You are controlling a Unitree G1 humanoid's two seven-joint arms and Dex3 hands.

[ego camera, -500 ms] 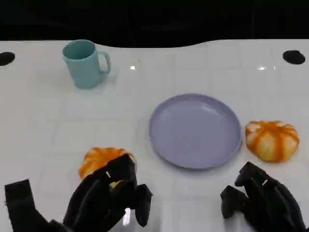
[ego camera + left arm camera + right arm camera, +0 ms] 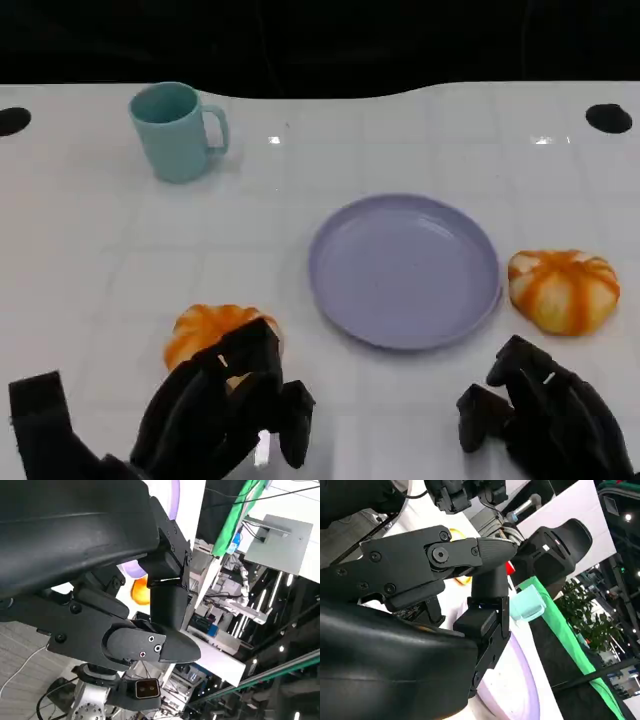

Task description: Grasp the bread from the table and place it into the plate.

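Two orange-and-white breads lie on the white table. One bread (image 2: 208, 326) sits at the front left, its near side covered by the fingers of my left hand (image 2: 225, 408), which hangs over it with fingers curled and holds nothing. The left wrist view shows a sliver of orange bread (image 2: 140, 592) past the fingers (image 2: 170, 605). The other bread (image 2: 563, 290) lies just right of the lilac plate (image 2: 405, 270). My right hand (image 2: 545, 418) is at the front right, short of that bread, loosely curled and holding nothing.
A teal mug (image 2: 176, 131) stands at the back left, well away from both hands; it also appears in the right wrist view, mug (image 2: 527, 605). Black holes mark the table's far corners (image 2: 608, 117). Bare table lies between the plate and the mug.
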